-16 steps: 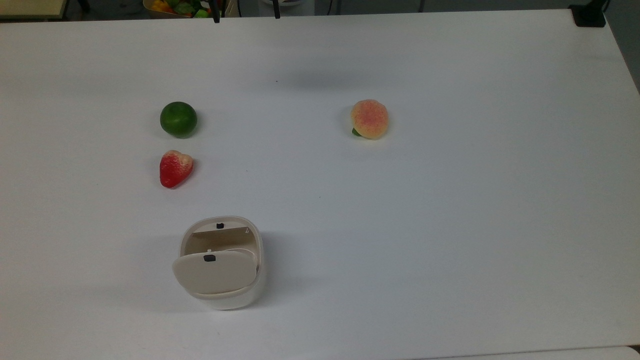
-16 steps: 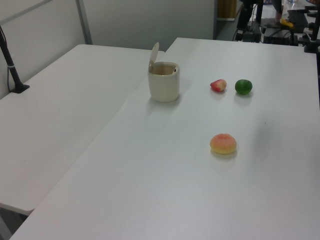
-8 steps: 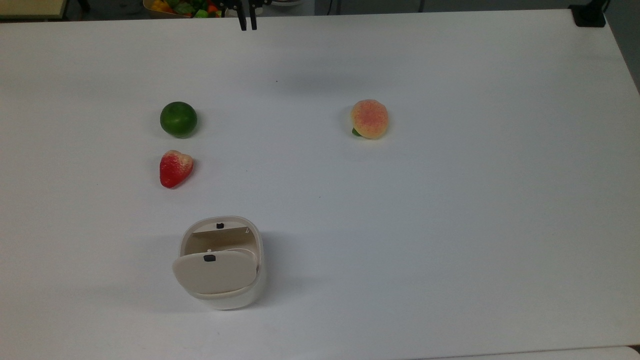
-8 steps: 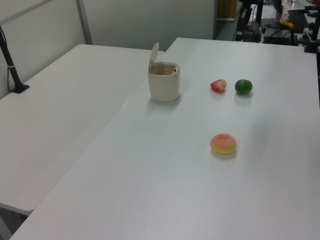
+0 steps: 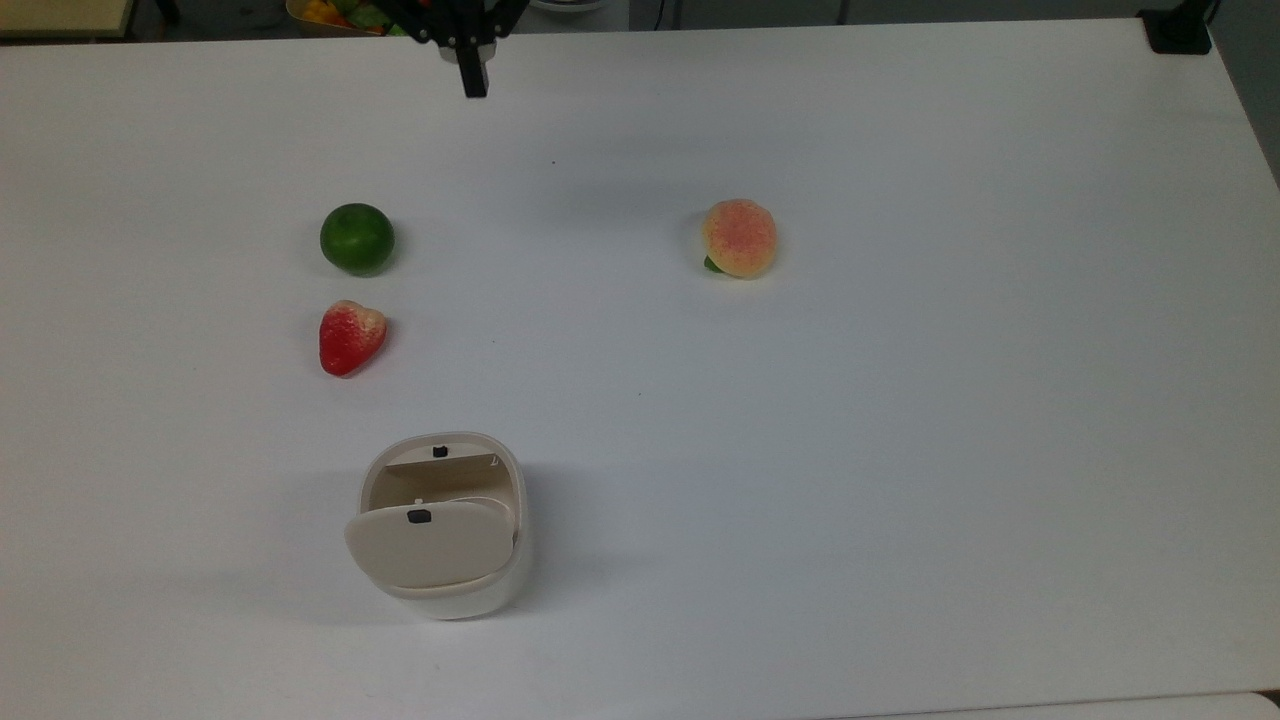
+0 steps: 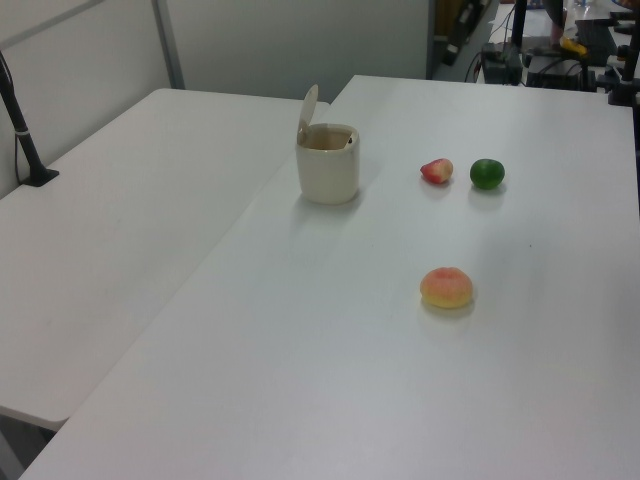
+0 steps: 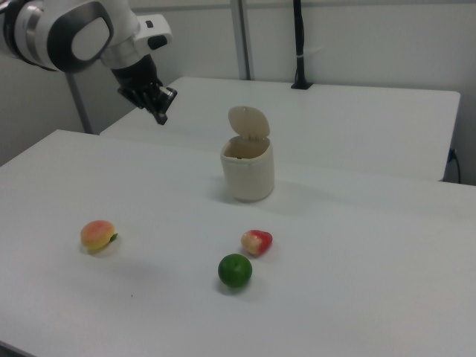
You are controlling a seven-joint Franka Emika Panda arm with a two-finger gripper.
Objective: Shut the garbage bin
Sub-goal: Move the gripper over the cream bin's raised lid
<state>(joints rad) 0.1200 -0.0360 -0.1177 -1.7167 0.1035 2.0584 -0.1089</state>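
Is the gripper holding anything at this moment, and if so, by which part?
Nothing is held. The gripper is shut on nothing, above the table's far edge, well away from the garbage bin.

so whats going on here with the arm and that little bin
A Franka arm is up in the air with its gripper empty and its fingers together, well away from the garbage bin. The bin stands on the white table with its lid tipped up, so it is not yet closed. A strawberry, a lime and a peach lie loose on the table, apart from the bin and from each other. Nothing is being touched right now.
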